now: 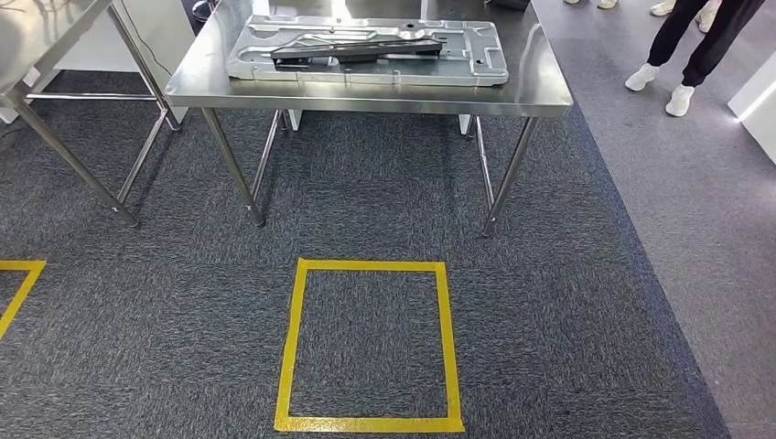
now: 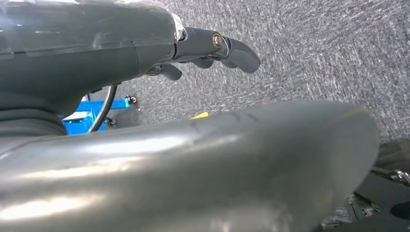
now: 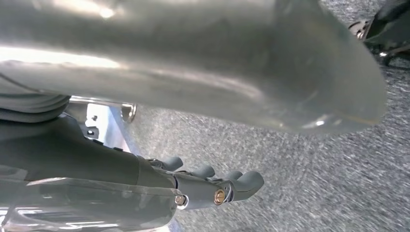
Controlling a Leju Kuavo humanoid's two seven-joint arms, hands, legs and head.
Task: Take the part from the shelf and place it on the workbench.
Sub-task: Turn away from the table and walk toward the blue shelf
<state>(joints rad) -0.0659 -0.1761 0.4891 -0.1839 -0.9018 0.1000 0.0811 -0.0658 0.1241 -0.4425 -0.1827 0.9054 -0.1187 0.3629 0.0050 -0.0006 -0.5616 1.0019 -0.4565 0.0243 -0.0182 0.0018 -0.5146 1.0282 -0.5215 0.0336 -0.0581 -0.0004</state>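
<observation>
Bright, even room light from overhead. The steel bench [image 1: 366,87] shines with soft glare, and its legs throw faint shadows on the carpet [image 1: 366,192]. Up close at the wrists, each thumb [image 2: 193,169] is a blurred, glossy mass with white highlights; the carpet beyond looks smeared.

Steel table far centre, shiny tabletop [image 1: 540,87] on thin steel legs. On it lies a big flat silver metal panel [image 1: 476,59] with stamped ridges and holes, covering most of the top. A long dark part [image 1: 357,50] lies across the panel, running left to right. Second steel table [image 1: 37,37] at far left, partly cut off. Dark grey carpet floor [image 1: 567,302]. Yellow tape square [image 1: 368,346] on the carpet, near centre, in front of the table. Another yellow tape corner [image 1: 20,279] at left edge. Lighter grey floor strip on the right. Person's legs [image 1: 705,41] in dark trousers and white shoes at far right, more feet behind.
</observation>
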